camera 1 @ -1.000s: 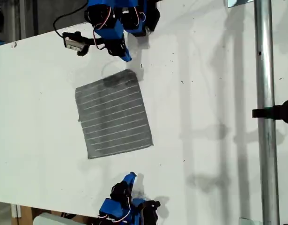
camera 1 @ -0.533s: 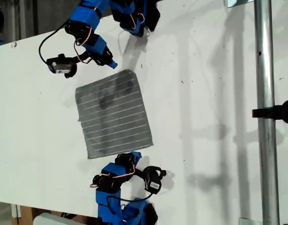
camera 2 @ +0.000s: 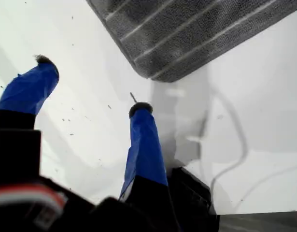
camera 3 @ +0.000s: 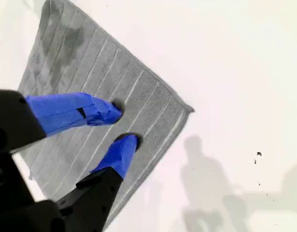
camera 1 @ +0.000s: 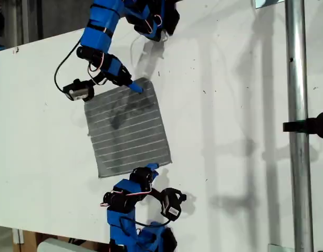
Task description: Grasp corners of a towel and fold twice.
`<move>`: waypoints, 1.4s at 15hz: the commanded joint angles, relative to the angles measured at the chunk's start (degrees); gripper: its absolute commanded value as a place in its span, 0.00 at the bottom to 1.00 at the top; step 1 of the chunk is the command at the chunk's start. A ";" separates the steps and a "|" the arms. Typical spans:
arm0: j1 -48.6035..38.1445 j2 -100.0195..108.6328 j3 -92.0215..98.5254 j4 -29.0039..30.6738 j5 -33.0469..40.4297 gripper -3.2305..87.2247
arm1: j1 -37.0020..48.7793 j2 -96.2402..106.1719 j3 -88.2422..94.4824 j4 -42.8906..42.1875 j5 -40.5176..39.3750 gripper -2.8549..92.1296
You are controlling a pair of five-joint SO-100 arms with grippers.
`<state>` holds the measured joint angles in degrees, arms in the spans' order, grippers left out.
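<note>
The dark-grey striped towel [camera 1: 127, 128] lies flat on the white table [camera 1: 235, 157]. My second gripper [camera 1: 136, 87] reaches in from the bottom of the exterior view. It hangs open just over the towel [camera 3: 66, 63], inside the lower edge, with one corner [camera 3: 190, 110] a little beyond it. My first gripper [camera 1: 152, 168] comes from the top of the exterior view. It is open [camera 2: 90, 84] over bare table, just short of the towel [camera 2: 187, 34] and its rounded corner [camera 2: 155, 75]. That corner [camera 1: 169, 161] is the upper-right one in the exterior view.
A metal pole [camera 1: 295, 105] with a black clamp [camera 1: 313, 125] runs down the exterior view's right side. Both arm bases stand at the table's edges, one [camera 1: 150, 18] at the top and one [camera 1: 143, 236] at the bottom of that view. Dark floor shows beyond the upper-left table edge.
The first arm swung out and down, bringing its gripper to the towel's upper edge. The second arm stretched from its base up to the towel's lower edge, then barely moved.
</note>
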<state>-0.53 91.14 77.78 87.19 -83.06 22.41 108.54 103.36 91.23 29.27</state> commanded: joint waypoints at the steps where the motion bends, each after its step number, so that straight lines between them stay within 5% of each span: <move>1: -0.26 2.99 -1.93 1.14 0.53 0.14 | 0.79 -0.88 10.63 -12.13 -1.67 0.38; 5: -0.18 6.77 2.29 1.23 -0.53 0.14 | 6.50 -15.21 19.16 -29.36 -3.69 0.36; 9: -0.53 11.69 8.35 -0.09 -1.67 0.13 | 11.87 -12.66 20.13 -30.59 -5.80 0.35; 12: -1.14 12.22 10.20 -2.29 -0.62 0.13 | 10.72 -12.83 20.13 -30.59 -5.19 0.03; 17: -3.34 10.90 11.78 -5.45 -0.70 0.12 | 2.02 -11.34 16.44 -26.72 -0.70 0.03; 21: -3.43 3.60 8.53 -18.46 2.72 0.12 | -2.46 -12.22 13.10 -25.31 2.02 0.03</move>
<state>-3.34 96.94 89.74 72.25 -81.12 20.92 93.96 119.44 65.57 30.67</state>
